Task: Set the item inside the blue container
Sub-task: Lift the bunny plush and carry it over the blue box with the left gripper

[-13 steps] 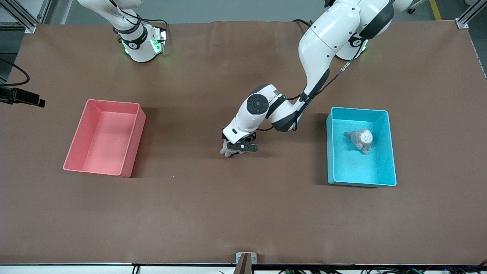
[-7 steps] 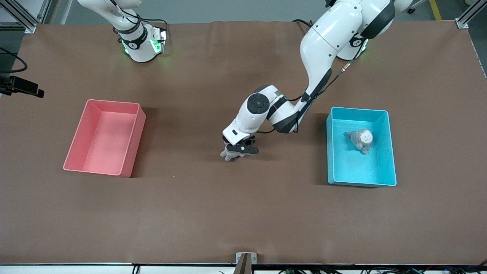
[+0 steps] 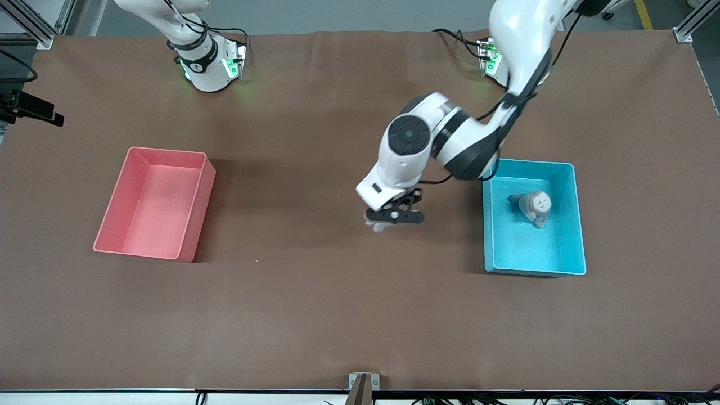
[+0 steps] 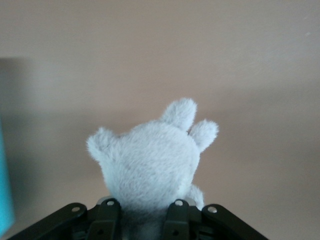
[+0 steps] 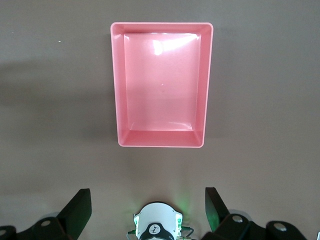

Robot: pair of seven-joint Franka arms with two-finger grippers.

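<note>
Grey plush toy [image 3: 380,226] clamped in my left end effector [image 3: 394,216] over bare counter [image 3: 337,315], blue container [image 3: 580,225] toward left arm's end; right end effector [image 5: 147,210] waits, fingers apart, over pink bin [image 5: 116,85].

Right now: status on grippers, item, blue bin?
Left gripper shut on grey plush toy, up over the table beside blue container. Right gripper open, waiting above pink bin. One plush already in blue container.

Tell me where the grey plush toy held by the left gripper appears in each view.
Front view: grey plush toy in the left gripper, over bare table beside the blue container.
Left wrist view: fills the centre.
Right wrist view: not in it.
Shared landmark: the blue container, a sliver at the left wrist view's edge.
</note>
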